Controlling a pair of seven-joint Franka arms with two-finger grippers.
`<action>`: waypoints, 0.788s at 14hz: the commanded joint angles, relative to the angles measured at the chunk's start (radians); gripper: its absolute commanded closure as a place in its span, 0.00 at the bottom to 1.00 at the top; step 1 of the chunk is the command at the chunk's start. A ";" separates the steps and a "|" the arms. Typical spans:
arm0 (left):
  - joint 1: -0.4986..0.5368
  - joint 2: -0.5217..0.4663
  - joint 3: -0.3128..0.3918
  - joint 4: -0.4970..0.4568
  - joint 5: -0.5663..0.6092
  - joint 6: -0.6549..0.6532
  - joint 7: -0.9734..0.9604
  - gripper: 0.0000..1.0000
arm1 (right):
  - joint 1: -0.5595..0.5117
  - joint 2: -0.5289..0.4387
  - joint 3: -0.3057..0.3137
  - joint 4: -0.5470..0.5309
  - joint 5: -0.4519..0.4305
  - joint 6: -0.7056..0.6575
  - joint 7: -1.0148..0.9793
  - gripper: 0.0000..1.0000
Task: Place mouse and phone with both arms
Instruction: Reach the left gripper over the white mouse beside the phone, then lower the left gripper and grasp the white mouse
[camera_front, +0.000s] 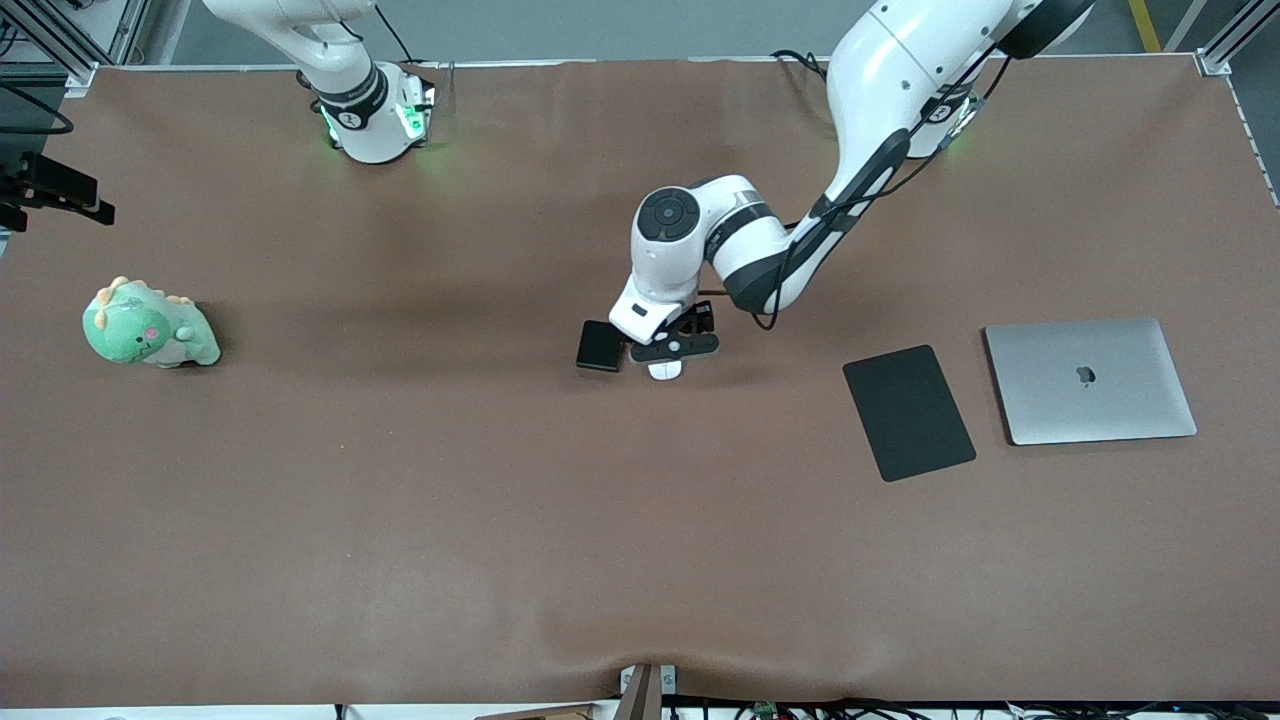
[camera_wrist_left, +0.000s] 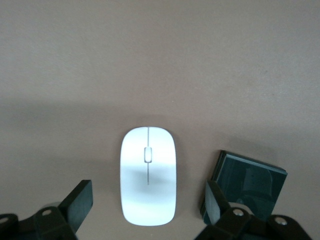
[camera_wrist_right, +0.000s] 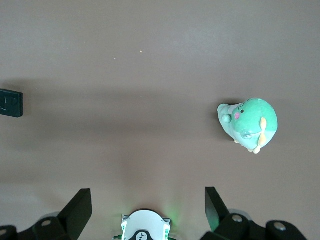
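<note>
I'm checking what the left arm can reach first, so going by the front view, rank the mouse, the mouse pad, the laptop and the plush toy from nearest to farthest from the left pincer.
1. Mouse, directly under the left pincer.
2. Mouse pad, toward the left arm's end.
3. Laptop, beside the pad, farther toward that end.
4. Plush toy, at the right arm's end.

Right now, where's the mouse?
Mid-table, the mouse lies flat on the mat directly under the open left gripper, between its fingers and untouched. The phone sits right beside it, toward the right arm's end.

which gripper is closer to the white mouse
Left. The left gripper hangs open right over the mouse; the right gripper, open, waits high above the table.
</note>
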 joint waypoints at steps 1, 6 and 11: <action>-0.002 0.040 0.015 0.029 0.052 0.006 -0.071 0.00 | -0.024 0.018 0.012 0.026 0.023 -0.018 0.003 0.00; -0.005 0.084 0.018 0.038 0.083 0.020 -0.124 0.00 | -0.001 0.060 0.016 0.020 0.019 -0.022 -0.005 0.00; -0.017 0.110 0.020 0.038 0.083 0.097 -0.152 0.00 | 0.004 0.109 0.016 0.018 0.019 -0.066 -0.006 0.00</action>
